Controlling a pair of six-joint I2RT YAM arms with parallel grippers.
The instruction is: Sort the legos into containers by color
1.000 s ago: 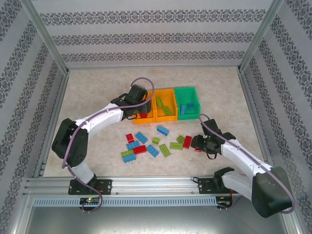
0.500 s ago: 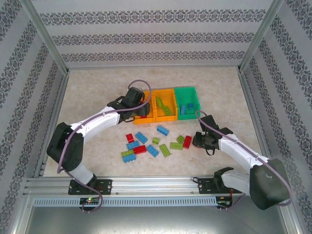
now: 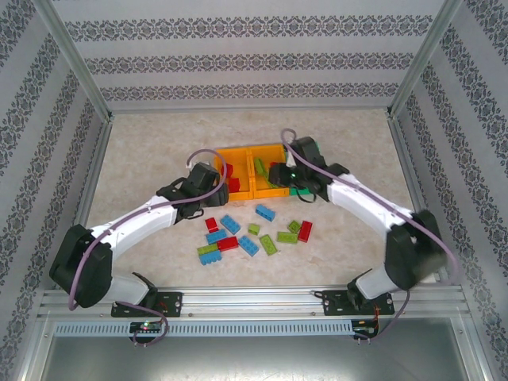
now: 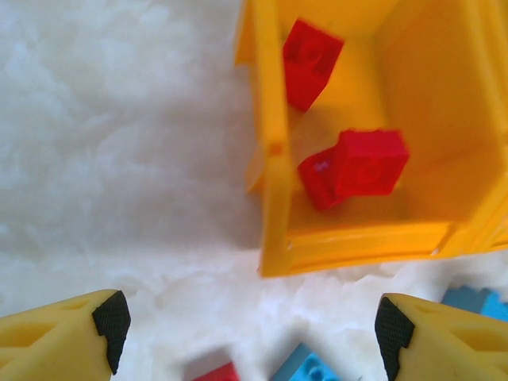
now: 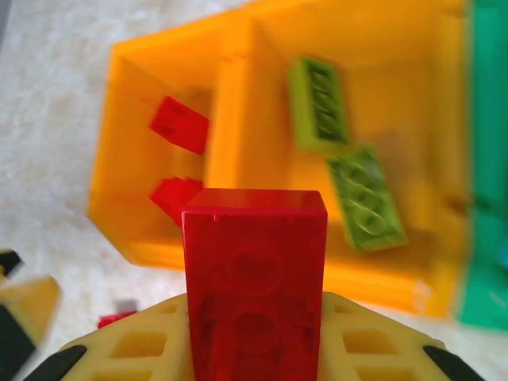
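Right gripper (image 5: 254, 361), swung in from the tabletop's (image 3: 159, 143) near-right edge, is pinching a red studded plastic brick (image 5: 254, 278) over the joined orange plastic bins (image 5: 119, 198), probably bound for the reds; left gripper (image 4: 246, 329) is retreating, jaws spread.

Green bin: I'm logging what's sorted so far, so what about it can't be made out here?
- Right wrist view: the green bin is blurred and cut off by the right edge; its inside is unseen.
- Top view: the right arm covers nearly all of it, hiding any bricks inside.
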